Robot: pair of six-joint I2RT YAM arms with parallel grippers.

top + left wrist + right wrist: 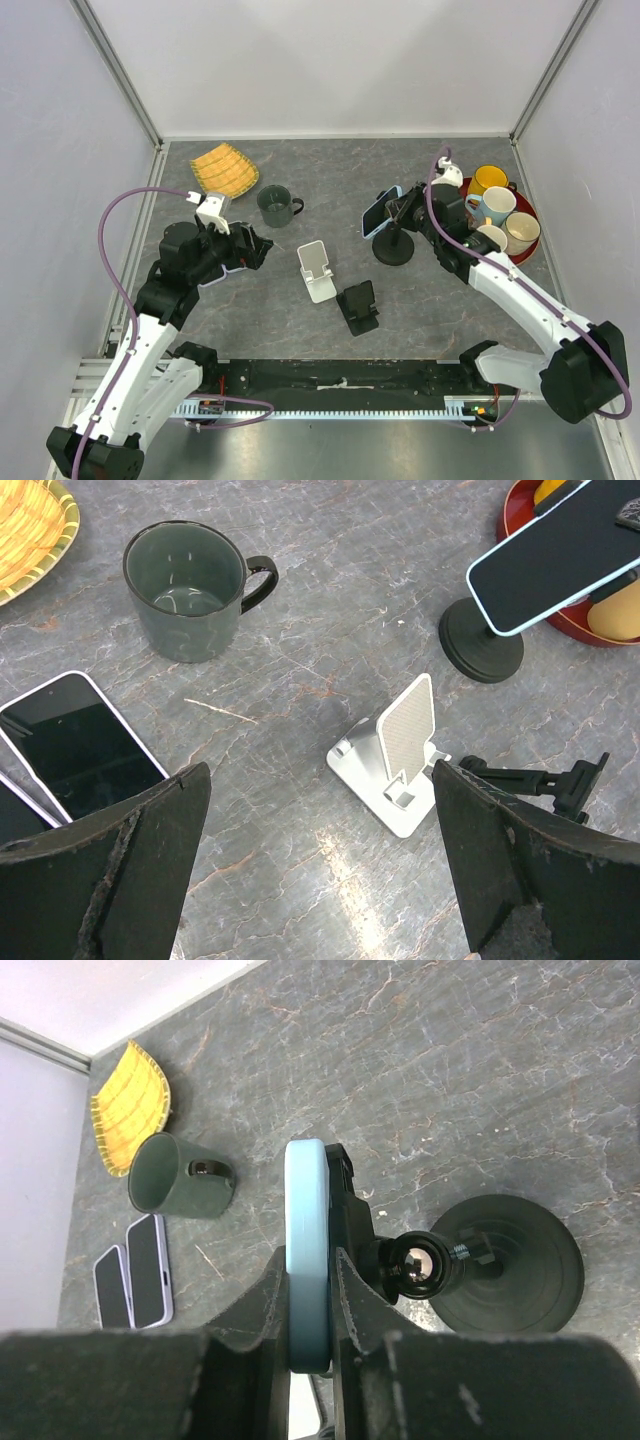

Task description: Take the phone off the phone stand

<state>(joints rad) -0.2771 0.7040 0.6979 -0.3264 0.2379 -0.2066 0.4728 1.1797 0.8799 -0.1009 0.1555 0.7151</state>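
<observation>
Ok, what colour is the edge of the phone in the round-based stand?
Light blue. The phone shows it best edge-on in the right wrist view.

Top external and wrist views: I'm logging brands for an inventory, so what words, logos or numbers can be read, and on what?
None: no word, brand, number or sign is readable in any view.
The light-blue phone on the stand: screen dark, blank.
The phones lying on the table: screens dark, blank.
The green mug: plain.
The mugs on the red tray: too small to tell.
</observation>
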